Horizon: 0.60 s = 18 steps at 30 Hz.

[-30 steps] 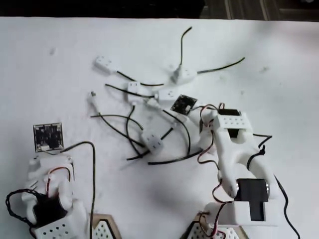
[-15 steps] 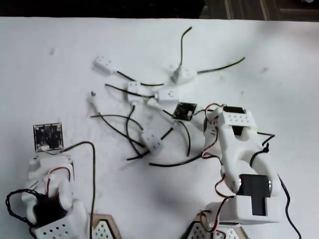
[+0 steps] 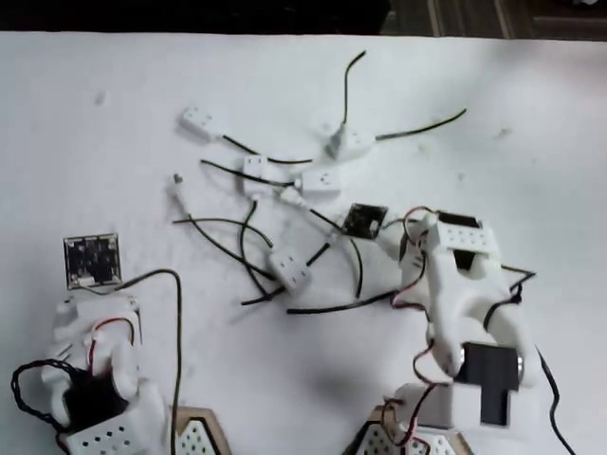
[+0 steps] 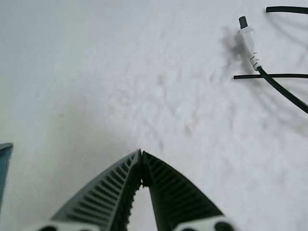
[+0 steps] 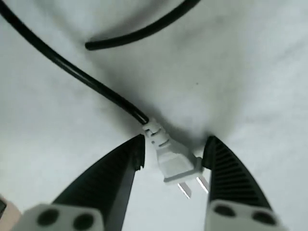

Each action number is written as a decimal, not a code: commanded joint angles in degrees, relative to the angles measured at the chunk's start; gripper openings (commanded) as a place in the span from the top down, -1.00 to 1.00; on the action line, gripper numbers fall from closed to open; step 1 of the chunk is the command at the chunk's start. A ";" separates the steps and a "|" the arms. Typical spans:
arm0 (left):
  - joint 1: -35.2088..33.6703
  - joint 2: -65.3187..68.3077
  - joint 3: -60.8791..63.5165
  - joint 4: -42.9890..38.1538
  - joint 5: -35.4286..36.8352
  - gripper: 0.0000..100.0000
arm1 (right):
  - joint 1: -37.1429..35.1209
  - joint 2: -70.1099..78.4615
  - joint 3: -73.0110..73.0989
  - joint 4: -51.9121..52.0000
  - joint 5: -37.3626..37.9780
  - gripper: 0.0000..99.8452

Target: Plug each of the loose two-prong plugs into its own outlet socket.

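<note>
- Straddling a white plug [image 5: 174, 166] with the right tool [image 5: 175, 140], fingers apart, on the bench [image 5: 250, 72], lower centre of right wrist view.
- Left tool [image 4: 141, 156] pinched together, bottom centre of left wrist view.

1. The right arm [image 3: 460, 284] and left arm [image 3: 100, 365] are white printed shells carrying black servo blocks [image 3: 488, 374].
2. Red and black wires [image 3: 417, 360] loop along them.
3. The left pincer [image 4: 141, 154] and right pincer [image 5: 174, 144] have dark ribbed fingers [image 4: 108, 195].
</note>
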<state>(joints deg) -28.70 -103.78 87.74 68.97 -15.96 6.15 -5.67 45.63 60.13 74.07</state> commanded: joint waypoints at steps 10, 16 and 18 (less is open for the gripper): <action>0.66 -0.66 -0.53 -1.14 0.44 0.95 | -8.31 -14.20 8.88 3.65 -0.35 0.61; 0.66 -0.66 -0.53 -1.14 0.44 0.95 | -12.26 -14.20 10.37 3.56 -1.58 0.62; 0.66 -0.66 -0.53 -1.14 0.44 0.95 | -13.76 -14.20 10.46 3.12 -3.96 0.62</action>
<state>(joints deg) -28.70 -103.78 87.74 68.97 -15.96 -5.36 -17.80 56.00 63.12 72.57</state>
